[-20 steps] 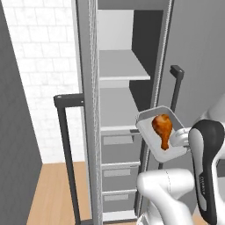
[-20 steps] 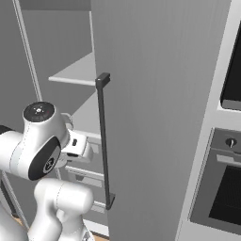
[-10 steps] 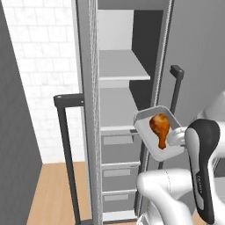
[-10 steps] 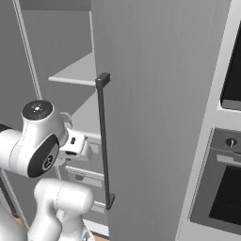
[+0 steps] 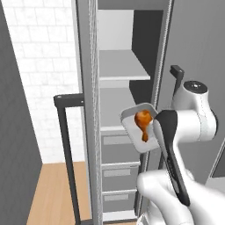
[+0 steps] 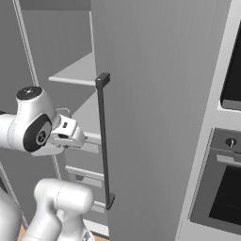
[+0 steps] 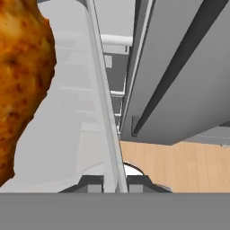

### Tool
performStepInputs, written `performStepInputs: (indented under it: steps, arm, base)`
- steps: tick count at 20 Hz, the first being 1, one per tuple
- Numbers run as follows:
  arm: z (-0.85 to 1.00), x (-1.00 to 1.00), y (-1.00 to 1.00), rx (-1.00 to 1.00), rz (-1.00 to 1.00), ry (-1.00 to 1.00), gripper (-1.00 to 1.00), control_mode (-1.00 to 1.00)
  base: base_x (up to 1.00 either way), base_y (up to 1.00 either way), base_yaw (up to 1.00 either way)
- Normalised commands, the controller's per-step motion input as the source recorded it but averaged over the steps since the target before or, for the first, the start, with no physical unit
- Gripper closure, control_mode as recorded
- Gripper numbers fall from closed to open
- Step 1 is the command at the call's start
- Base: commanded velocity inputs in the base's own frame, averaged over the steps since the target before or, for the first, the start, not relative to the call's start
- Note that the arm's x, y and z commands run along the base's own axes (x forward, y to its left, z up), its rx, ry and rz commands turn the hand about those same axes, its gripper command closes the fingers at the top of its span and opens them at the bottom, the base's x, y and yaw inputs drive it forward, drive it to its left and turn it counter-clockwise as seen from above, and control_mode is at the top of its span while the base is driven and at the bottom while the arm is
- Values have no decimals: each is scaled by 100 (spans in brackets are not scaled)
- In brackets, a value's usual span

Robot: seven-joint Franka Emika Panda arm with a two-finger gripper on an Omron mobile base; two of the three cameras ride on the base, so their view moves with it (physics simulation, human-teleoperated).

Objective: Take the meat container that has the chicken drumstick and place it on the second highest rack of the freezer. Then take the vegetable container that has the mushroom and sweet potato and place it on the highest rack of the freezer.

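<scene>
The shallow pale-grey meat container with the glossy orange-brown chicken drumstick has risen toward centre frame, level with the tall grey freezer's lower shelf (second highest rack). The claw stays clamped on its rim; sliding it in looks next.

Orange-brown drumstick lying in pale grey tray; freezer showing grey, handle dark; floor showing tan wood
</scene>
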Motion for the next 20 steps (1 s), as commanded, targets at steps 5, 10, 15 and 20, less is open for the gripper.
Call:
performStepInputs:
  steps: [5,10,15,20]
  arm:
    - [-23,37,4,-4,-7,0,100,-100]
    - [-8,40,0,0,-9,-3,100,-100]
    - [-1,42,3,4,-5,-8,100,-100]
    - [-24,11,23,1,0,-6,100,-100]
  base:
    - [0,0,0]
    - [0,0,0]
    - [0,0,0]
    - [0,0,0]
